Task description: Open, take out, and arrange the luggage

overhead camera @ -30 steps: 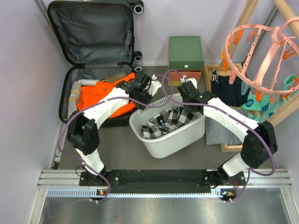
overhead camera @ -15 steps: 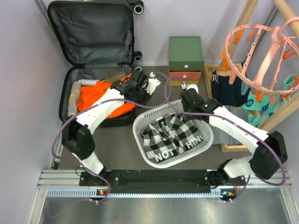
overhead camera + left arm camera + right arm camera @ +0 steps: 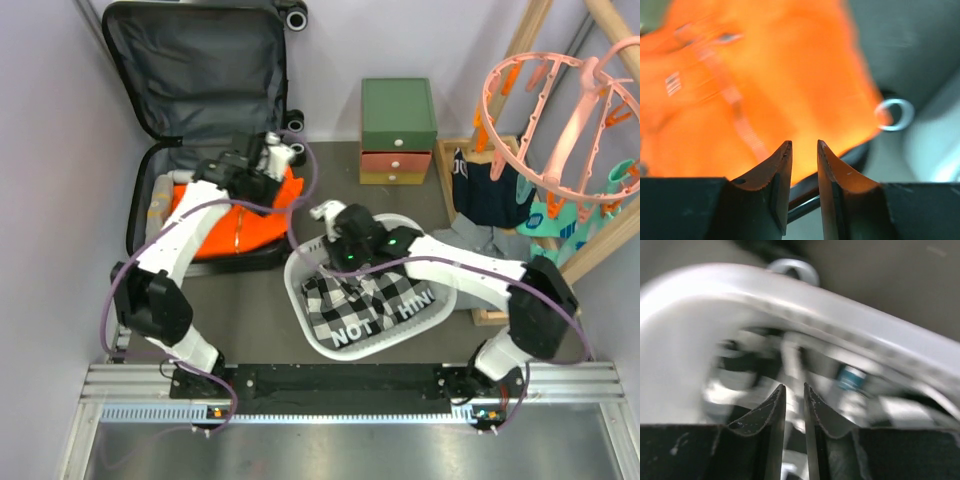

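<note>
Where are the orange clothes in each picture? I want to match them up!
Top external: the orange clothes lie in the lower half of the open luggage, left of the white basket.
Left wrist: they fill the upper left, blurred.
Right wrist: not in it.
Shared landmark: the left gripper, over the clothes in the top view; its jaws show at the bottom of the left wrist view.

Cloth, plastic and wood on show
The luggage (image 3: 195,70) at upper left shows matt dark grey fabric lining; the orange garment (image 3: 258,222) in it is smooth cloth. The white basket (image 3: 293,283) is glossy plastic holding checked cloth (image 3: 380,297); the rack (image 3: 600,243) at right is bare wood.
</note>
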Controlling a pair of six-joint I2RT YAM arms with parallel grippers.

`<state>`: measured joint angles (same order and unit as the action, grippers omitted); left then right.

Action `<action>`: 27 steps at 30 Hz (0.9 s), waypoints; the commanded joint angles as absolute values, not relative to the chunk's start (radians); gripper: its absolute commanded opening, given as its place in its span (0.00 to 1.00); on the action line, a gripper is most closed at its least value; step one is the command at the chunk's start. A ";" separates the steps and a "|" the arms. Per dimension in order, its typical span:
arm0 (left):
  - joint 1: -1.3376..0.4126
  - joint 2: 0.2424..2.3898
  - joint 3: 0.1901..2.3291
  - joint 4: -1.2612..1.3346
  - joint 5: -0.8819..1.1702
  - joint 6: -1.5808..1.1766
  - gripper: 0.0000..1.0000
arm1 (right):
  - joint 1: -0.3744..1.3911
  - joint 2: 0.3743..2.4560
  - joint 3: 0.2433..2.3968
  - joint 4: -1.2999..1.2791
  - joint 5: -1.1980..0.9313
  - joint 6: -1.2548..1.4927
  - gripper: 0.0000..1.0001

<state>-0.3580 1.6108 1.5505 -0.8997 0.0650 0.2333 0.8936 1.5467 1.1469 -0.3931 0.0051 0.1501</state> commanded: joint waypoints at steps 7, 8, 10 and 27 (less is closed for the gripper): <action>-0.183 1.490 1.571 -0.907 0.052 0.229 0.34 | 0.945 1.761 1.308 -0.183 0.087 0.269 0.07; -0.176 1.486 1.563 -0.907 0.054 0.229 0.34 | 0.928 1.763 1.307 -0.178 0.112 0.306 0.06; -0.163 1.482 1.554 -0.902 0.060 0.229 0.34 | 0.870 1.766 1.301 -0.186 0.165 0.410 0.05; -0.094 1.496 1.551 -0.867 0.064 0.229 0.35 | 0.759 1.893 1.453 -0.152 0.242 0.413 0.06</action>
